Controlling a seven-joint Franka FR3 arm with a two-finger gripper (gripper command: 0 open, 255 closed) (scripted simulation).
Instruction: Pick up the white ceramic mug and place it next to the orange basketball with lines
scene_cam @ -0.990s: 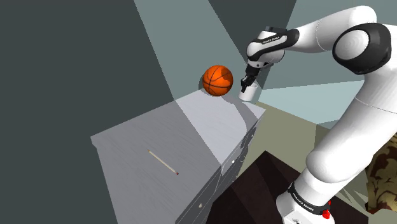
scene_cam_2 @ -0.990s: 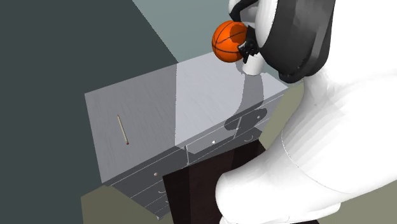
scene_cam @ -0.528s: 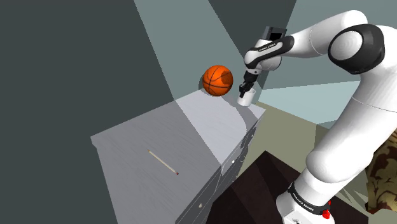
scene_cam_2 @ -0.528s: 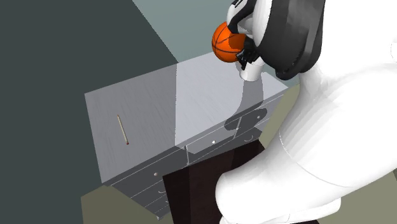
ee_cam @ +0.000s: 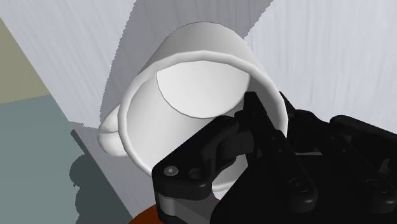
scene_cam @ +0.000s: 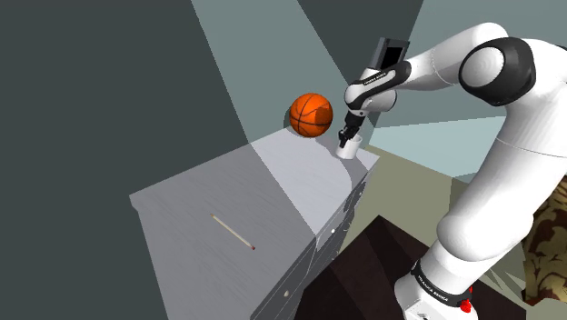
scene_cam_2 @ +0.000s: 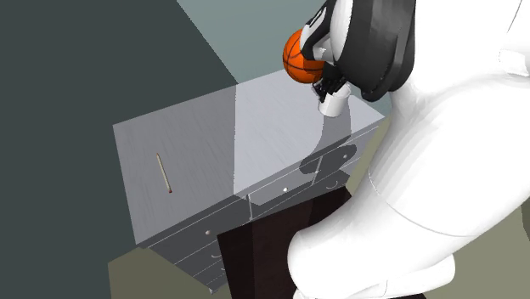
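Quick rundown, left to right. A thin stick [scene_cam: 233, 233] with a red tip is seen lying on the grey desk [scene_cam: 182, 195], well apart from the basketball [scene_cam: 311, 115], off toward the shoulder view's lower left. It's not part of the job, so it can be ignored. The basketball itself is parked at the desk's far corner.

Just beside the basketball, on the shoulder view's right, the white mug [scene_cam: 347, 151] is found. It is clamped at the rim by the tool [scene_cam: 345, 140], with one finger inside the wall and one outside, as far as can be made out in the wrist view.

What's changed: over the last second the mug has been brought down from roughly the basketball's height to desk level. So the carry is judged pretty much done, and only the set-down and release are left. Whether the base is actually touching the desk can't be told.

Containers: the mug is empty, and a bare white bottom is seen inside it. The drawers [scene_cam_2: 272, 194] are shut, so nothing can be said about their contents.
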